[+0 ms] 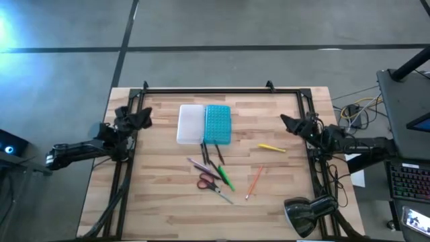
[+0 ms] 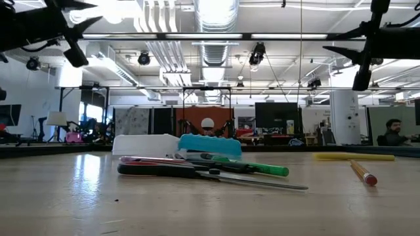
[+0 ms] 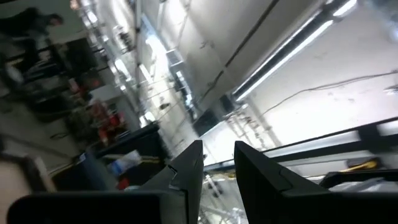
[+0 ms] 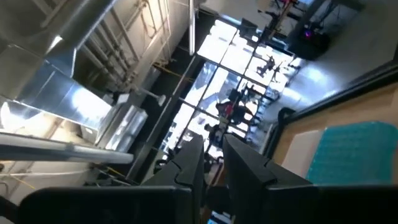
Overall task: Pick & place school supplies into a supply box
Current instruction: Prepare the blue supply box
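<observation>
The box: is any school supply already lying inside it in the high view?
No, the open box holds nothing, and the scissors, marker and pencil lie on the table.

The wooden table fills the lower part of the low view. Near its middle lie red-handled scissors, blades pointing toward the right edge, with a green marker just behind them. Farther back sits the box: a white tray beside a turquoise lid. Toward the right edge lie an orange pencil and, behind it, a yellow stick. A person sits in the room beyond.
</observation>
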